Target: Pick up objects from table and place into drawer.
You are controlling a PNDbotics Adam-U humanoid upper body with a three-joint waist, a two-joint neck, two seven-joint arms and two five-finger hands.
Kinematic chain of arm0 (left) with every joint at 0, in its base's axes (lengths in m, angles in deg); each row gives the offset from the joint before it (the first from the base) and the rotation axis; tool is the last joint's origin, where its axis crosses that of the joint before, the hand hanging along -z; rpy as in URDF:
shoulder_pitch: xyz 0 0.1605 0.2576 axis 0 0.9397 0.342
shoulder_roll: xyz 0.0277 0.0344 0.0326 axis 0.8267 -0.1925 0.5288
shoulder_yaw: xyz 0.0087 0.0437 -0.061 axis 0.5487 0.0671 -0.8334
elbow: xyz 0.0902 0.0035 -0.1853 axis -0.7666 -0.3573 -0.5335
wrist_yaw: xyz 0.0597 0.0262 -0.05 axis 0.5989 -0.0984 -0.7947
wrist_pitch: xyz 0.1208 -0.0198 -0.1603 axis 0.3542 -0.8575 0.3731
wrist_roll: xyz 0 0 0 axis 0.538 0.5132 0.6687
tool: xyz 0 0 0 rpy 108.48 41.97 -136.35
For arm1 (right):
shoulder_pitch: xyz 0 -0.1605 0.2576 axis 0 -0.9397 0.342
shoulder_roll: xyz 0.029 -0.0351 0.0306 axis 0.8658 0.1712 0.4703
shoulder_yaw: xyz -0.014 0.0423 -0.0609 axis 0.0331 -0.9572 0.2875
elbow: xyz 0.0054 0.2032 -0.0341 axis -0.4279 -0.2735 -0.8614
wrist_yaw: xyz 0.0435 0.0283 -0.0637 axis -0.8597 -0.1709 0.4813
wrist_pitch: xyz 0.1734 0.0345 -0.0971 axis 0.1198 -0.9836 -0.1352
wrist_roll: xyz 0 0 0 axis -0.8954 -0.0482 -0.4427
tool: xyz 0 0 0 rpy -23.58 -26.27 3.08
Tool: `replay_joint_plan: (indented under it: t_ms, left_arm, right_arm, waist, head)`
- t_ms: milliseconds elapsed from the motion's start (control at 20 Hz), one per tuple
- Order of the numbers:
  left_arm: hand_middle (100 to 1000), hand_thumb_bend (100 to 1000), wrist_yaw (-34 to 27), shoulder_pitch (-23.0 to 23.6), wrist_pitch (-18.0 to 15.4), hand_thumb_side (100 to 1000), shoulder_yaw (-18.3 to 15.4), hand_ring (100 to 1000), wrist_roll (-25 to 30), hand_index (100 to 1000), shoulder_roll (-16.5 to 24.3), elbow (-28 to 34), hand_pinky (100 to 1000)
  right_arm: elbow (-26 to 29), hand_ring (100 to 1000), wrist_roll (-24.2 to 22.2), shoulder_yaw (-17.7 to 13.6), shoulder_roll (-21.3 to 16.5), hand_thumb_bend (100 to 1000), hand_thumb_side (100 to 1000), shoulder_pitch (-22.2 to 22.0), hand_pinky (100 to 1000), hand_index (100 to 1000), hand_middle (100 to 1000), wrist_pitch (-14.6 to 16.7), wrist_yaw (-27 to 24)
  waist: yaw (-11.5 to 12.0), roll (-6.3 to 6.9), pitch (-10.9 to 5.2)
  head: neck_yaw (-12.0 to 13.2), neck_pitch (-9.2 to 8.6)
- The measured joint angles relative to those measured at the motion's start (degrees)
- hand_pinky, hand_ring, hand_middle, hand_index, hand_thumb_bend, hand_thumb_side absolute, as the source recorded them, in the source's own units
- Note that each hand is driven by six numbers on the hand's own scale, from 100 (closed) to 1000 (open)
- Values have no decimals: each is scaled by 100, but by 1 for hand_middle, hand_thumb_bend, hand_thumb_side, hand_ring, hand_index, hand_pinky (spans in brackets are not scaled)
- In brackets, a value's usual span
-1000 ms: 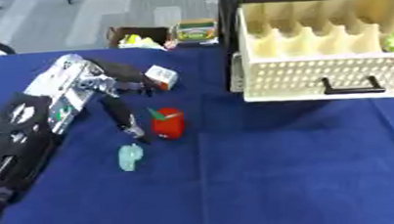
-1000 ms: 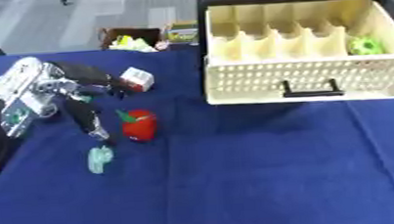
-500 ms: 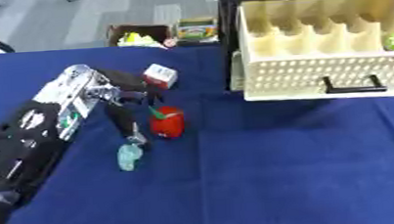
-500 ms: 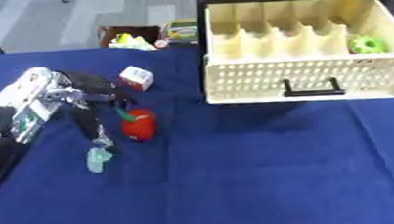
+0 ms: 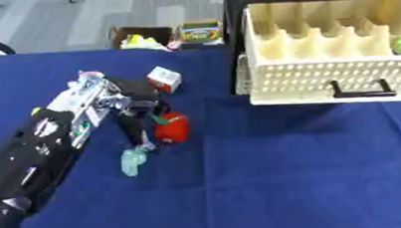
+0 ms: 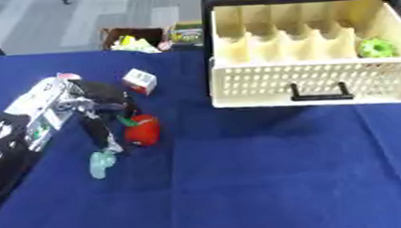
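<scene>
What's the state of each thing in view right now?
Drawer: pulled open, green thing in its right end.
Left hand: fingers pointing down beside the red pepper, not visibly closed on it.
Red pepper: on the table, not lifted.
Pale green thing: lying on the cloth by the fingertips.
Small white box: on the table, untouched.
Right hand: not in view.

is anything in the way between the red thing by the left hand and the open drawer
Nothing visible blocks it. The red object sits on bare blue cloth beside the left hand, and the stretch across to the drawer is clear. The small white box lies behind, off that line.
</scene>
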Motion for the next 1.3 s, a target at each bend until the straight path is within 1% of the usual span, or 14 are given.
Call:
replay_joint_plan:
  t_ms: [100,150,200,250,300,350,400,500,650,700,750,800,1300]
  left_arm:
    - [500,379,-60,6,22,483,0,484,-51,736,-3,-11,232]
    - [483,339,-91,8,39,474,0,471,-75,694,-7,-11,216]
    - [472,317,-116,9,57,467,0,465,-102,676,-14,-11,210]
    - [454,272,-145,11,75,453,0,453,-128,643,-16,-9,197]
    - [449,260,-173,14,98,452,0,451,-152,628,-16,-2,194]
    - [436,209,-205,15,121,451,0,441,-175,601,-16,10,185]
    - [431,192,-239,16,146,445,0,438,-196,597,-16,18,182]
    - [409,100,-300,16,208,379,-2,422,-228,572,-16,52,164]
    - [412,100,-415,17,347,373,-5,424,-266,581,8,133,159]
    - [414,100,-458,17,397,350,-12,424,-267,584,16,164,159]
    - [418,100,-501,18,442,288,-21,425,-260,591,20,199,158]
    - [413,100,-547,19,485,250,-35,424,-248,587,34,236,156]
    - [388,100,-1009,57,930,245,-168,400,-75,554,336,741,130]
  right_arm:
    - [0,193,8,-1,25,503,1000,0,100,853,100,-8,-3]
    - [0,193,14,-1,32,503,1000,0,100,853,100,-16,-4]
    - [0,193,20,-1,33,503,1000,0,100,853,100,-25,-5]
    - [0,193,21,-1,35,502,1000,0,100,854,100,-33,-5]
    - [0,193,23,-1,39,502,1000,1,100,854,100,-47,-5]
    - [0,193,23,-1,45,502,1000,1,100,854,100,-60,-5]
    - [0,193,22,-1,52,502,1000,1,100,854,100,-74,-5]
    - [0,193,14,0,79,501,1000,1,100,854,100,-89,-5]
    - [0,193,11,0,88,501,1000,1,100,854,100,-115,-5]
    - [0,193,15,0,88,501,1000,0,100,854,100,-123,-5]
    - [0,193,18,0,88,501,1000,-1,100,854,100,-128,-5]
    - [0,193,20,0,88,500,1000,-2,100,854,100,-131,-5]
    - [0,189,38,-17,88,500,1000,-58,100,854,100,-182,2]
  waist:
    - [-1,0,0]
    - [-1,0,0]
    - [-1,-1,0]
    - [-1,-1,0]
    - [-1,-2,0]
    - [-1,-3,0]
    - [3,-4,0]
    - [18,-4,-1]
    - [25,-6,-5]
    - [28,-6,-10]
    - [30,-7,-18]
    - [31,-7,-30]
    - [106,-7,-121]
  head:
    - [7,0]
    - [8,0]
    - [8,0]
    - [9,0]
    - [10,0]
    - [12,0]
    - [13,0]
    - [13,0]
    - [13,1]
    - [12,1]
    - [11,2]
    - [9,2]
    - [-35,14]
